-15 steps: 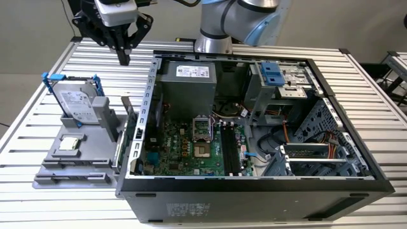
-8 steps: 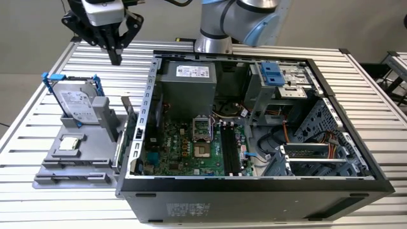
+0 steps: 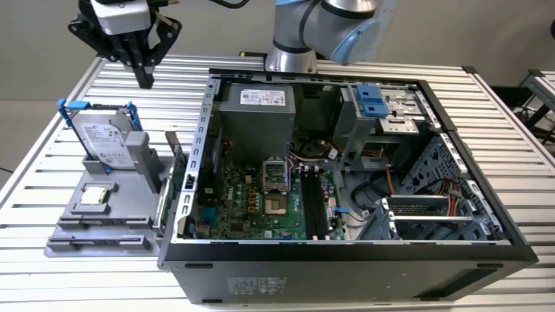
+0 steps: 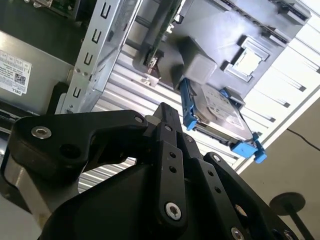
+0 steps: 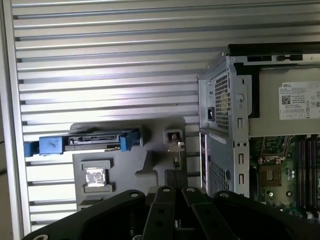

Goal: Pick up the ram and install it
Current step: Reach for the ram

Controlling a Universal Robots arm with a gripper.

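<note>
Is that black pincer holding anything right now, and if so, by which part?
Nothing is held. The pincer hangs shut and empty above the table, beside the open computer case.

A counter (image 3: 511, 149) of ribbed metal slats is lit evenly. In the second wrist view, plain beige floor (image 4: 300, 175) is seen beyond its edge, where a round stand base (image 4: 287, 202) is set. Another slatted counter (image 3: 544, 88) is glimpsed at the exterior view's right.
</note>
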